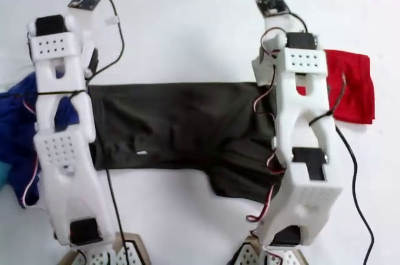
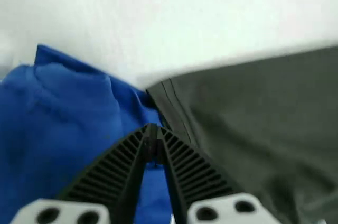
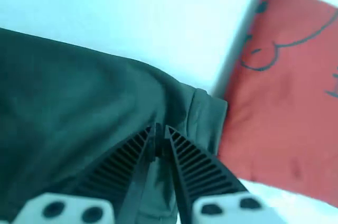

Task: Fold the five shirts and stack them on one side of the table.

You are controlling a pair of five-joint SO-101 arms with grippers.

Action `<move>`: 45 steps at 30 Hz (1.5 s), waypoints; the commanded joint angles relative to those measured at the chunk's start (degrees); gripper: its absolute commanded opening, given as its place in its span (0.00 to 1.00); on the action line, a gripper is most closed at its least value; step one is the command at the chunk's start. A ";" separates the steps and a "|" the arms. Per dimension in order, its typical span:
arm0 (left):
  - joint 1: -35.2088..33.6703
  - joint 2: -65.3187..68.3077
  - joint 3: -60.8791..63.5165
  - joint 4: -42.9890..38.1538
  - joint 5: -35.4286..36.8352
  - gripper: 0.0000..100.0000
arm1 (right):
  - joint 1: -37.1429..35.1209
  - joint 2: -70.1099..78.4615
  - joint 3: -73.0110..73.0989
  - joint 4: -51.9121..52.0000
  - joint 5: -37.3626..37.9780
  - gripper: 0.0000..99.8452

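A white tabletop (image 1: 187, 34) carries the shirts. The left claw (image 2: 153, 140) is closed, its tips together where the crumpled blue shirt (image 2: 53, 123) meets the spread dark shirt (image 1: 181, 124). The right claw (image 3: 158, 140) is also closed, over the dark shirt's other end, near the folded red shirt (image 3: 296, 97).

We find one spread shirt (image 1: 181, 124) across the table (image 1: 187, 34), a crumpled shirt (image 1: 15, 121) at its left end, a folded shirt (image 1: 356, 87) just beside its right.

The right arm (image 1: 301, 121) covers part of the red shirt (image 1: 353, 87).
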 commanded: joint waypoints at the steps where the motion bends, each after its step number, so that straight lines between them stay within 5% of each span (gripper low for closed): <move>1: 0.00 -16.53 16.75 0.79 -2.11 0.02 | 0.48 -8.22 -2.55 3.38 0.18 0.02; 5: 1.05 -29.63 37.58 -2.81 -2.20 0.02 | 0.13 -11.74 -2.55 6.02 0.26 0.02; 11: 2.37 -45.89 68.88 -19.08 -2.11 0.02 | -2.51 -14.64 -2.55 10.77 0.26 0.02; 16: 3.52 -56.26 84.62 -29.10 0.35 0.02 | -3.56 -15.08 -2.55 13.41 0.18 0.02; 30: 3.25 -61.71 98.24 -36.13 0.79 0.02 | -3.65 -14.64 -2.46 15.69 -0.09 0.02; 38: 0.35 -61.54 103.52 -48.88 -2.99 0.02 | -3.65 -15.16 3.96 15.34 0.09 0.02; 45: 0.70 -62.07 100.18 -41.76 1.41 0.02 | -3.65 -15.16 5.27 15.34 0.09 0.02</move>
